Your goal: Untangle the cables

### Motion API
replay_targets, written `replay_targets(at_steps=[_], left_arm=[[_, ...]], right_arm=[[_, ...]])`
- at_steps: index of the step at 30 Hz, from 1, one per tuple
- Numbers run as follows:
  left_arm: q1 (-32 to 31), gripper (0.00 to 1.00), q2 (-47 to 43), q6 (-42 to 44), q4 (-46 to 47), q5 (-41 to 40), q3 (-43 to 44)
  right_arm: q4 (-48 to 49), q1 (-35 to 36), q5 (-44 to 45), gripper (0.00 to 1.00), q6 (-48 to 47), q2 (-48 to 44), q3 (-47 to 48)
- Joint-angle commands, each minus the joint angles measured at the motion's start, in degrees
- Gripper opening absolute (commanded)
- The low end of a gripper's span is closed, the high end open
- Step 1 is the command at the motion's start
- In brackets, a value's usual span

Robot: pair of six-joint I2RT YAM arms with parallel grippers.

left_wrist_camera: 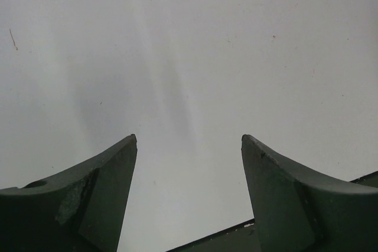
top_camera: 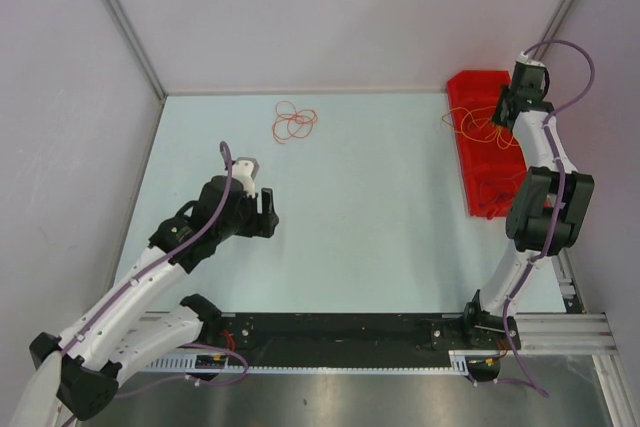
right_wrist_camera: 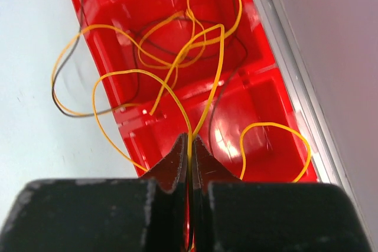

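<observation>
A small tangle of red and orange cables (top_camera: 294,124) lies loose on the pale table near the back, left of centre. An orange-yellow cable (right_wrist_camera: 177,57) loops over the red bin (right_wrist_camera: 248,104), with thin dark cables (right_wrist_camera: 195,33) running among its loops. My right gripper (right_wrist_camera: 189,140) is shut on the orange-yellow cable above the bin; the top view shows it at the back right (top_camera: 505,112). My left gripper (left_wrist_camera: 189,140) is open with only bare table between its fingers, and sits at the left of the table (top_camera: 262,209), well short of the loose tangle.
The red bin (top_camera: 480,87) stands along the right edge of the table, against a metal rail (right_wrist_camera: 295,75) and the right wall. Purple arm hoses (top_camera: 575,47) arc over the right arm. A black base rail (top_camera: 340,332) runs along the near edge.
</observation>
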Motion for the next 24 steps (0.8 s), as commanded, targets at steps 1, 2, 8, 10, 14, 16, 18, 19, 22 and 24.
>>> replay_targets(at_steps=[1, 2, 8, 10, 14, 16, 18, 19, 22, 24], left_arm=[[0.23, 0.77, 0.26, 0.19, 0.31, -1.43, 0.06], [0.23, 0.77, 0.35, 0.19, 0.22, -1.43, 0.06], [0.23, 0.77, 1.41, 0.19, 0.05, -1.61, 0.15], [0.23, 0.77, 1.41, 0.1, 0.05, -1.79, 0.06], [0.23, 0.77, 1.32, 0.01, 0.13, -2.22, 0.06], [0.23, 0.77, 1.23, 0.01, 0.05, -2.23, 0.06], [0.23, 0.77, 1.41, 0.01, -0.04, -2.23, 0.06], [0.23, 0.77, 1.32, 0.01, 0.05, -2.23, 0.06], [0.23, 0.77, 1.23, 0.01, 0.05, -2.4, 0.06], [0.32, 0.76, 1.15, 0.01, -0.04, -2.4, 0.06]], right_arm=[[10.94, 0.0, -1.17, 0.0, -2.61, 0.05, 1.13], [11.76, -0.09, -1.61, 0.0, -2.7, 0.75, 1.21], [11.59, -0.53, -4.33, 0.0, -2.79, 7.51, 9.27], [12.2, -0.53, -4.78, 0.0, -4.18, 10.33, 10.96], [14.84, -0.97, -6.09, 0.0, -4.81, 14.46, 13.77], [15.8, -1.58, -7.15, 0.0, -4.63, 16.66, 15.18], [16.86, -2.55, -10.39, 0.0, -4.11, 18.15, 16.49], [17.3, -2.73, -11.27, 0.0, -3.84, 19.46, 16.85], [17.3, -3.69, -11.98, 0.0, -3.75, 22.45, 19.48], [16.43, -4.39, -13.04, 0.0, -3.4, 23.69, 20.98]])
